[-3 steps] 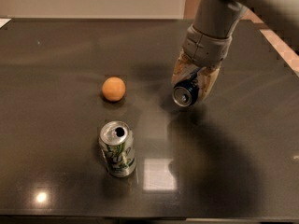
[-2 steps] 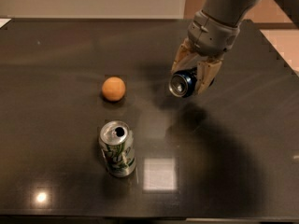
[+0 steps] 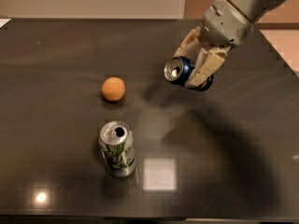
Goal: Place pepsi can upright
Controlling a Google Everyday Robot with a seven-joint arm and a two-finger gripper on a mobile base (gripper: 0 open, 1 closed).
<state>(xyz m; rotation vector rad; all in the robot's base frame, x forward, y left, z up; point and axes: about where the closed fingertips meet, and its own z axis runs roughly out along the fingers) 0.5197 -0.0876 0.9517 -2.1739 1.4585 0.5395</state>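
Camera view: dark desk (image 3: 56,45) fills frame. Pincer (image 3: 188,68) at far right, pinching pepsi can (image 3: 175,70); can sideways, raised off desk, open end facing left. Silver-green can (image 3: 117,149) upright, near left-centre. Orange ball (image 3: 113,88) beyond it.

gripper (image 3: 189,69) grasping pepsi can (image 3: 175,69), right of ball (image 3: 113,88).

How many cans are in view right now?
2. The pepsi can lies sideways in the hand, above the table; the green can stands upright near the front edge.
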